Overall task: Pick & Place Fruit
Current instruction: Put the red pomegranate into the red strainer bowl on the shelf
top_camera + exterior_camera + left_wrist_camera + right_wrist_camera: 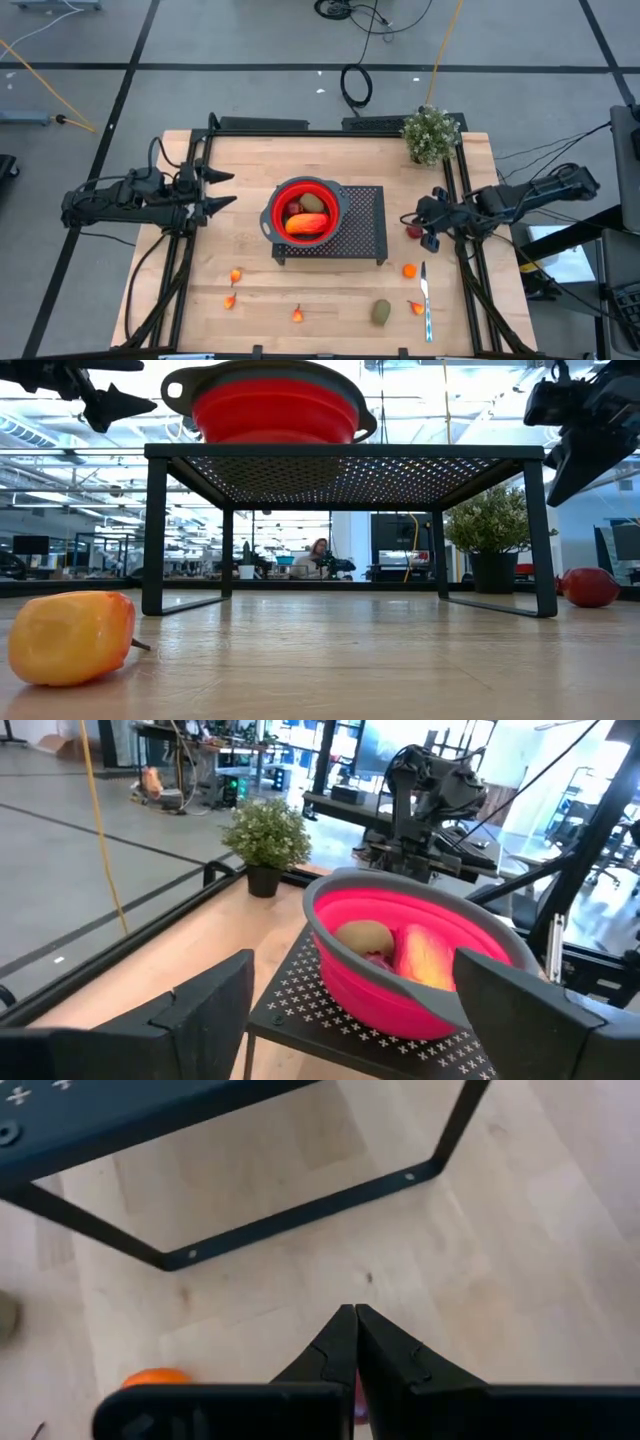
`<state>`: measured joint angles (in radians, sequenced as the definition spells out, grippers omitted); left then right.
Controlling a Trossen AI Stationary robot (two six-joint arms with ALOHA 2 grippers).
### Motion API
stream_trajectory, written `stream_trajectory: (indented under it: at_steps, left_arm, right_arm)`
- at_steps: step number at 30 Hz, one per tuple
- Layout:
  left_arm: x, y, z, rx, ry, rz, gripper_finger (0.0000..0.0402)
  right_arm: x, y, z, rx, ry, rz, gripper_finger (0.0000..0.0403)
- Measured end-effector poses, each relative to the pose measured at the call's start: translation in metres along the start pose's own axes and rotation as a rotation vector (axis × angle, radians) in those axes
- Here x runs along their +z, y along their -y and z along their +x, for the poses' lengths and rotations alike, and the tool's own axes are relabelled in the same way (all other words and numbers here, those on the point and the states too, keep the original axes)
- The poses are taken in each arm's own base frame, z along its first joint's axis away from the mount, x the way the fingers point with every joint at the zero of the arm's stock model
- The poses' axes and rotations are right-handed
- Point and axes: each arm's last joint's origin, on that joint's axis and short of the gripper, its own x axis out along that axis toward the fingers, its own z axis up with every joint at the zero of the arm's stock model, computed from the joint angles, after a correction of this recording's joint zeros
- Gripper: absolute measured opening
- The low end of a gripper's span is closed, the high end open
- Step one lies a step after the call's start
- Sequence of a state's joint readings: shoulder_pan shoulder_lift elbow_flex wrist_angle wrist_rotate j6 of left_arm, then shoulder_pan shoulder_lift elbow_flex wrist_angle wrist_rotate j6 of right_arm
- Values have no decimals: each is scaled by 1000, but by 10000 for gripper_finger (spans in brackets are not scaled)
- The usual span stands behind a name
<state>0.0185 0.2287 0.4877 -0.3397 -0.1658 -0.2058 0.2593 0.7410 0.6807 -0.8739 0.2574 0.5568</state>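
Observation:
A red bowl (272, 213) stands on a black perforated stand (362, 232) mid-table. It holds a long orange piece (308, 224), a brownish-green oval (313, 203) and a dark red bit. On the wood lie a dark red round fruit (414, 231), a small orange one (409, 270), another brownish-green oval (381, 313) and several orange-red bits (236, 275). My left gripper (222, 190) hovers open at the left of the bowl (420, 970), pointing level at it. My right gripper (408, 218) is shut, slanting down above the wood (352, 1312) near the dark red fruit.
A potted plant (431, 133) stands at the far right corner. A slim utensil (425, 300) lies near the front right. The stand's leg bar (300, 1220) runs just ahead of my right gripper. In the low view a yellow-orange piece (70, 638) lies close by.

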Motion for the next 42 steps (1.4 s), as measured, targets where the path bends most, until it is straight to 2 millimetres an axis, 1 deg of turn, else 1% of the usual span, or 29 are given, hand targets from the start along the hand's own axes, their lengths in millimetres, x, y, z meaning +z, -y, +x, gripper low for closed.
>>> stream_trajectory:
  at_steps: [3,7,15,17,18,21,26,33,37,42]
  left_arm:
    - [0,0,0,0,0,23,287]
    - [0,0,0,0,0,71,206]
    - [0,0,0,-1,-2,171,34]
    - [0,0,0,0,-5,199,9]
    - [-1,0,0,0,-7,205,9]
    - [-1,0,0,1,-9,207,28]
    - [-1,0,0,1,-9,203,54]
    - [-1,0,0,1,-8,202,58]
    - [-2,0,0,2,-20,237,58]
    - [-5,-1,0,4,-51,234,58]
  right_arm:
    - [1,2,1,3,-7,16,1]
    - [1,3,1,59,-47,39,19]
    - [4,7,2,58,-55,79,90]
    - [4,8,3,53,-54,87,110]
    - [4,9,3,51,-53,90,120]
    - [4,11,3,40,-64,79,144]
    - [0,15,3,8,-110,77,166]
    - [-2,14,7,7,-171,28,180]
    - [-2,13,10,1,-189,5,187]
    - [-2,13,10,3,-191,-21,184]
